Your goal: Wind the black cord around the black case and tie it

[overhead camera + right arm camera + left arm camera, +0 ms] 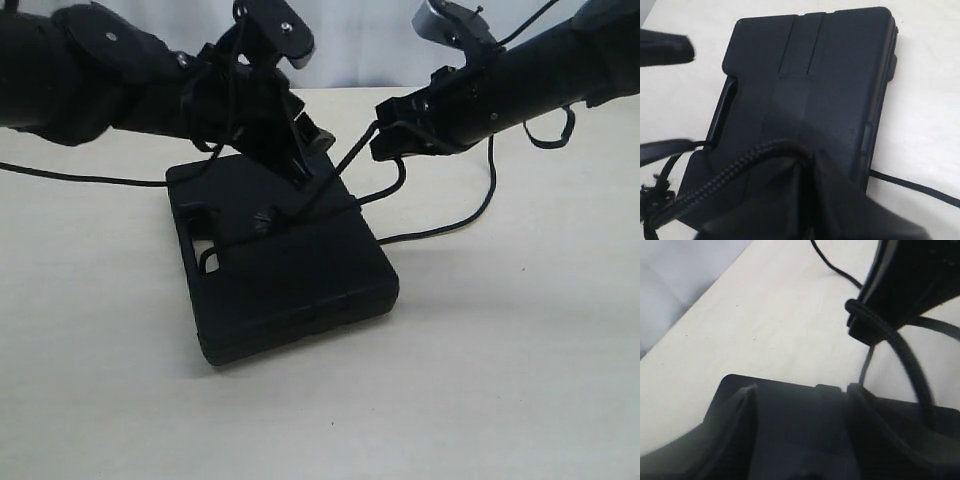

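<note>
Pale cream table [520, 380], whitish backdrop [360, 45].

Left arm enters from upper left with its wrist pitched moderately down. The left gripper [298, 165] hangs over the far part of the black case [300, 275], jaws part open and nothing between them. Cannot tell whether its tips touch the lid.

Case lies flat near table centre. Its long axis runs roughly front to back in the exterior view, with the handle cutout [200, 250] at the left long edge.

Black cord [345, 165] runs from the cutout across the lid. One strand then rises taut up and to the right, just beside the left gripper, to the right gripper [380, 138]. That gripper is clamped on the strand above the case's far right corner. Slack loops off the right edge and trails over the table.

Right arm reaches in from upper right, nearly level.

Judgement: the taut strand lies just right of the open jaws, so the left arm is the nearer one to take it. No knot visible yet.
</note>
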`<act>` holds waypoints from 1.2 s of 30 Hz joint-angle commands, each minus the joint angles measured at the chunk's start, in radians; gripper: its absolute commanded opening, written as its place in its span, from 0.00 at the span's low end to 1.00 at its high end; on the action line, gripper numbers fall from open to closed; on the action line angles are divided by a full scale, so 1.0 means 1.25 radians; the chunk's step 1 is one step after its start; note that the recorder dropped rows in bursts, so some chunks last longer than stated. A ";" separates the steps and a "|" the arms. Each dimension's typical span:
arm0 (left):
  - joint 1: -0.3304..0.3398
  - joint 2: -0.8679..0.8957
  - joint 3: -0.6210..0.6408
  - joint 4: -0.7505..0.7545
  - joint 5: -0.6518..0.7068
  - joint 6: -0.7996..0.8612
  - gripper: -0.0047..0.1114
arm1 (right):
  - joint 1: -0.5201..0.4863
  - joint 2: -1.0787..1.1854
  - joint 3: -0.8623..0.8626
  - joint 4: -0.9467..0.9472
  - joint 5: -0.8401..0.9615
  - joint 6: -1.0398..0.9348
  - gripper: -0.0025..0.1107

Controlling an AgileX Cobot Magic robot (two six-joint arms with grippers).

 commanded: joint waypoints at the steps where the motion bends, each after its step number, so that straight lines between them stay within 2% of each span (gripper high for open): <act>1: 0.011 -0.056 -0.006 -0.033 0.209 -0.008 0.48 | -0.001 -0.006 -0.004 -0.004 -0.047 0.018 0.06; 4: -0.004 -0.018 -0.006 -0.046 0.104 -0.025 0.48 | 0.001 -0.006 -0.004 -0.004 -0.031 0.018 0.06; 9: -0.004 0.038 -0.006 -0.096 0.099 -0.012 0.48 | 0.001 -0.006 -0.002 -0.004 -0.026 0.018 0.06; 13: -0.004 0.056 -0.006 -0.123 -0.018 -0.005 0.48 | 0.001 -0.006 -0.002 -0.004 -0.021 0.018 0.06; 15: -0.004 0.056 -0.006 -0.123 -0.080 -0.005 0.41 | 0.001 -0.006 -0.002 -0.013 -0.016 0.015 0.06; 17: -0.004 0.056 -0.006 -0.123 -0.123 -0.005 0.29 | 0.001 -0.006 -0.002 -0.038 -0.014 0.015 0.06; 21: -0.004 0.056 -0.006 -0.123 -0.096 -0.005 0.06 | 0.001 -0.006 -0.002 -0.069 0.002 0.017 0.08; 23: -0.004 0.056 -0.006 -0.123 -0.065 -0.003 0.04 | 0.001 -0.006 -0.002 -0.069 0.006 0.017 0.14; 26: -0.004 0.056 -0.006 -0.123 -0.056 -0.003 0.04 | 0.001 -0.007 -0.006 -0.061 0.026 0.032 0.30; 30: -0.004 0.049 -0.006 -0.123 -0.061 -0.003 0.04 | -0.029 -0.037 -0.059 -0.136 0.077 0.148 0.52; 33: -0.004 0.037 -0.006 -0.123 -0.066 -0.003 0.04 | -0.075 -0.071 -0.112 -0.276 0.064 0.285 0.54; 36: -0.004 0.021 -0.006 -0.122 -0.073 -0.003 0.04 | -0.128 -0.079 -0.143 -0.455 -0.020 0.467 0.54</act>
